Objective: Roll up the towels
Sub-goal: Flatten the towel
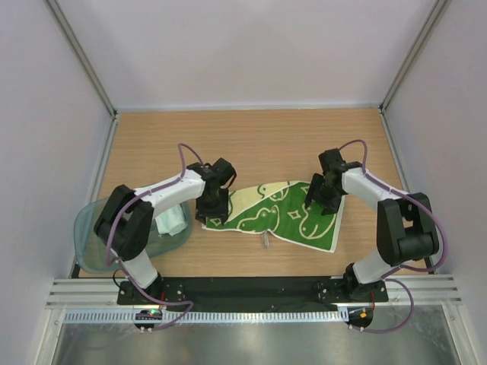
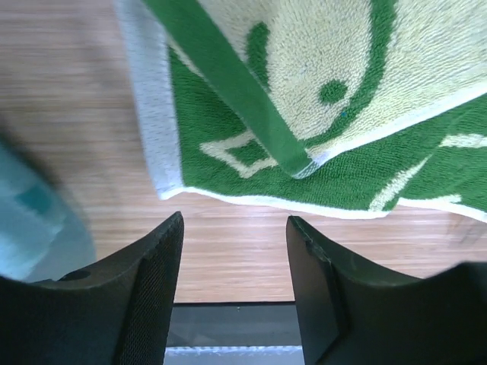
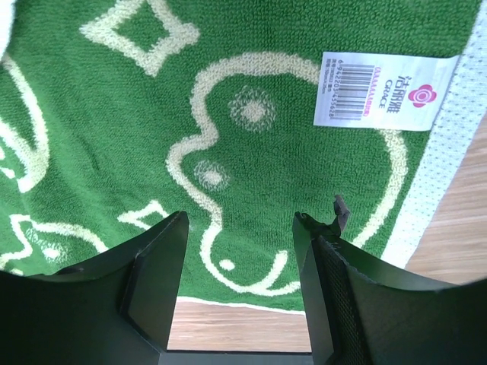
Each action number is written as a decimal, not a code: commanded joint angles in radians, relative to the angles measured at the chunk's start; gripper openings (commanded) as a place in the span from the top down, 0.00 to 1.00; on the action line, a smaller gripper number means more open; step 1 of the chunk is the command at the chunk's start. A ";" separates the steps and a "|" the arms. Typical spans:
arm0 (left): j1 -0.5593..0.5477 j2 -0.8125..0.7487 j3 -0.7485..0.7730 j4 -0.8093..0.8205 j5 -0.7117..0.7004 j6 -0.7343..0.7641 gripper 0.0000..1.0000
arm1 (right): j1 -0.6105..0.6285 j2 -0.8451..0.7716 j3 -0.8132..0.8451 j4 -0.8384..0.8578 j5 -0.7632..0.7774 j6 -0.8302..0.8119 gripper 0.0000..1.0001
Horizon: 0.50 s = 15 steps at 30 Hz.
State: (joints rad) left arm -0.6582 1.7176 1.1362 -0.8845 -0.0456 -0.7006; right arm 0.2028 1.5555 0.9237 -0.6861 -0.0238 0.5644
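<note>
The green, cream-patched cloth towel (image 1: 285, 213) lies on the wooden counter (image 1: 251, 141) at frame centre, the left claw (image 1: 213, 218) at its left edge, the right claw (image 1: 319, 204) over its right part. At lower left, the pale mint-blue towel (image 1: 171, 220) sits inside the translucent plastic bin (image 1: 90, 245).

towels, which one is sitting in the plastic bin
The plain pale mint-blue towel, bunched inside the bin at the left. The green patterned towel lies spread out on the table instead.
</note>
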 commanded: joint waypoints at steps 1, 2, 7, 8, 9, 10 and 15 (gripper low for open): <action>0.008 -0.076 0.054 -0.053 -0.133 -0.004 0.43 | 0.001 -0.077 0.006 -0.021 0.019 -0.021 0.36; 0.006 -0.084 0.054 -0.050 -0.145 -0.005 0.44 | 0.001 -0.092 0.000 -0.023 0.018 -0.018 0.36; 0.002 -0.098 0.020 0.050 -0.113 -0.017 0.53 | 0.001 -0.110 -0.036 -0.009 0.001 -0.012 0.36; 0.000 -0.095 0.017 0.062 -0.099 -0.028 0.54 | 0.003 -0.109 -0.039 -0.010 0.001 -0.012 0.36; -0.003 -0.079 0.016 0.076 -0.091 -0.034 0.54 | 0.003 -0.107 -0.042 -0.009 -0.001 -0.014 0.36; -0.003 -0.070 0.014 0.097 -0.080 -0.040 0.55 | 0.001 -0.106 -0.045 -0.009 -0.001 -0.015 0.36; -0.003 -0.007 0.019 0.140 -0.050 -0.066 0.55 | 0.003 -0.109 -0.060 -0.004 -0.014 -0.018 0.37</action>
State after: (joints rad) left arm -0.6556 1.6798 1.1549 -0.8051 -0.1165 -0.7341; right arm 0.2028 1.4723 0.8764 -0.6918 -0.0284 0.5579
